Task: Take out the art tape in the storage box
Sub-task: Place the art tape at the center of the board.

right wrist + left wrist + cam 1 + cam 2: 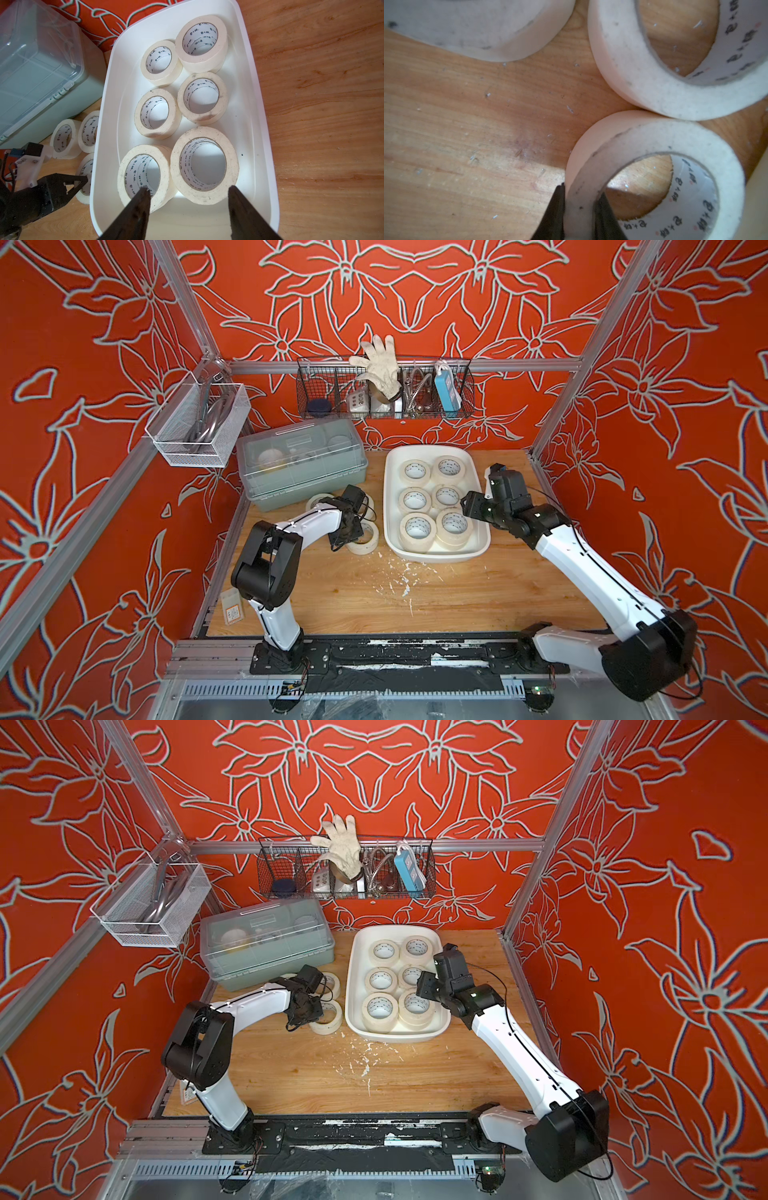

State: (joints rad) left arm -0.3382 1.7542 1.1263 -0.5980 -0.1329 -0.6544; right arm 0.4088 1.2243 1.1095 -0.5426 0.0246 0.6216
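Note:
The storage box [390,506] [353,986] is a white tub at the back middle of the wooden table. It holds several cream art tape rolls [415,546] [205,133], some stacked. My left gripper [581,190] [353,537] is low over the table left of the box, shut on the wall of one art tape roll [654,133] [370,546]: one finger is inside the ring and one outside. Two more rolls [623,62] [488,31] lie beside it. My right gripper [189,188] [467,506] hangs open above the box's near end, nothing between its fingers.
A grey-green box with a clear lid [299,464] stands at the back left, close to the loose rolls. Wire baskets [386,385] [199,427] hang on the back and left walls. White flecks [403,580] are scattered on the wood in front of the tub.

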